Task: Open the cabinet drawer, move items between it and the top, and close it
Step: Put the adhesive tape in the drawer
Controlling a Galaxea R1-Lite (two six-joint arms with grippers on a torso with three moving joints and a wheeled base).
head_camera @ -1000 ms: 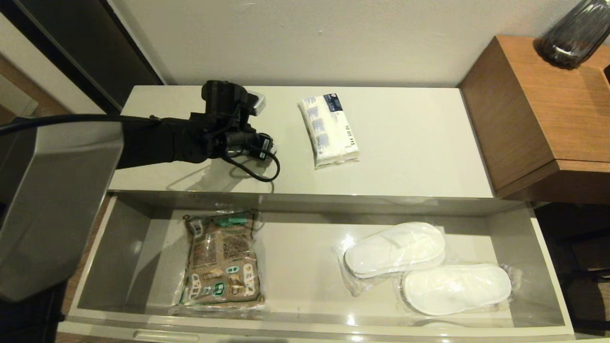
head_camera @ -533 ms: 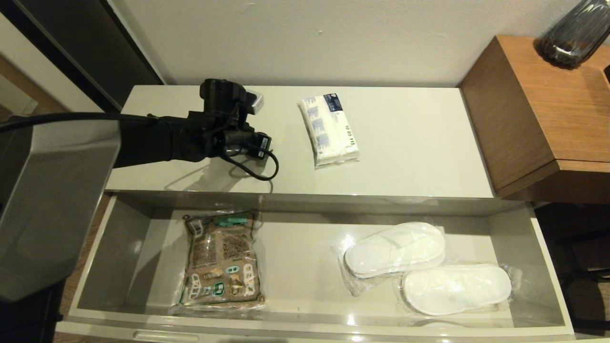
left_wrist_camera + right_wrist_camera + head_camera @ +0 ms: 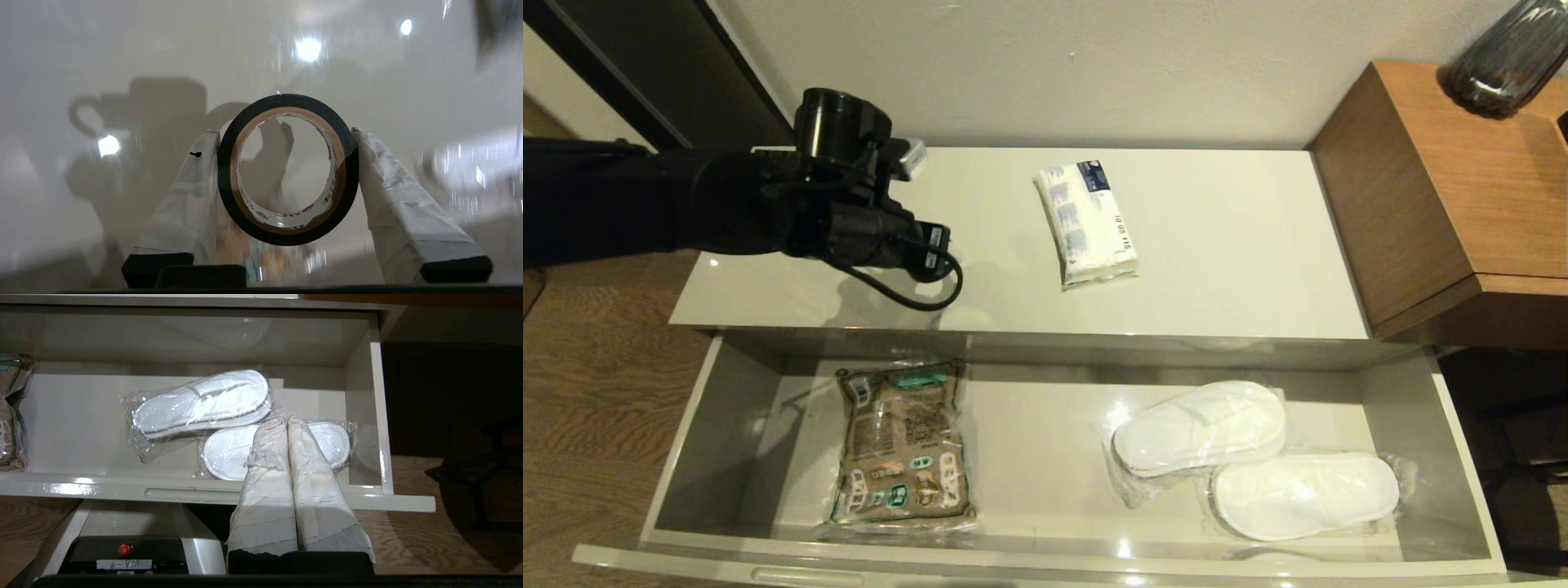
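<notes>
Above the top [image 3: 1217, 245], left gripper [image 3: 286, 163] pinches a black tape roll [image 3: 288, 169], brown core, hollow centre; tissue pack [image 3: 1086, 222] at three o'clock.

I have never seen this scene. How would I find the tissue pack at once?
Start at the long glossy off-white cabinet top, above the open drawer. The tissue pack lies flat near its middle, to the right of the black robot arm. It is the only white packet with blue print; the white slippers lie below, inside the drawer.
</notes>
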